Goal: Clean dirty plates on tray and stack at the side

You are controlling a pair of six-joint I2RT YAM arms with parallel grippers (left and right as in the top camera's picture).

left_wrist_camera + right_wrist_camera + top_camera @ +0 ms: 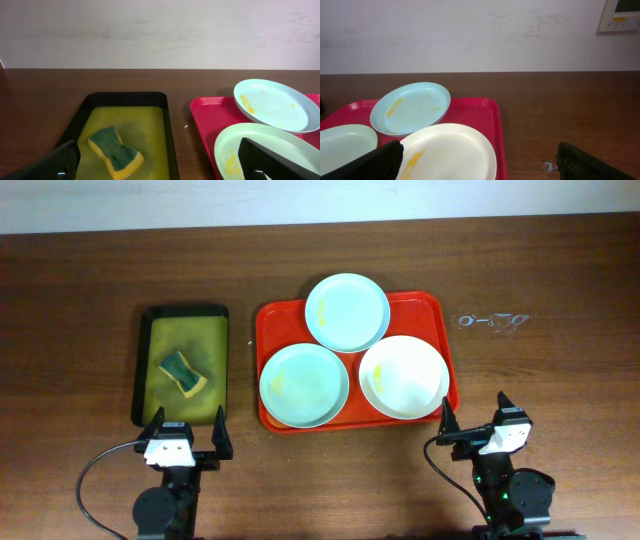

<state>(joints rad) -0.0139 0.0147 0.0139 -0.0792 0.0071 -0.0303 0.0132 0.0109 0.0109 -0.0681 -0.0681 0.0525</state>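
No text, brand or number can be read anywhere; the pale wall panel (pixel 622 14) at the far right bears a yellow mark too blurred to read.

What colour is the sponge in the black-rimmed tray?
The rectangular sponge is yellow with a green top; left wrist view.

The left arm (pixel 165 505) sits low at about 7 o'clock in the overhead view, folded back over its base. Its white wrist block carries the left gripper (pixel 188 425), aimed toward 12 o'clock with both dark fingers (pixel 47 164) spread wide apart. The right arm (pixel 510 495) mirrors it at about 5 o'clock, and the right gripper (pixel 473 406) points near 12 o'clock, leaning slightly toward 11, jaws parted just as wide; in each wrist view the fingers show only as dark wedges at 7 and 5 o'clock, well apart.
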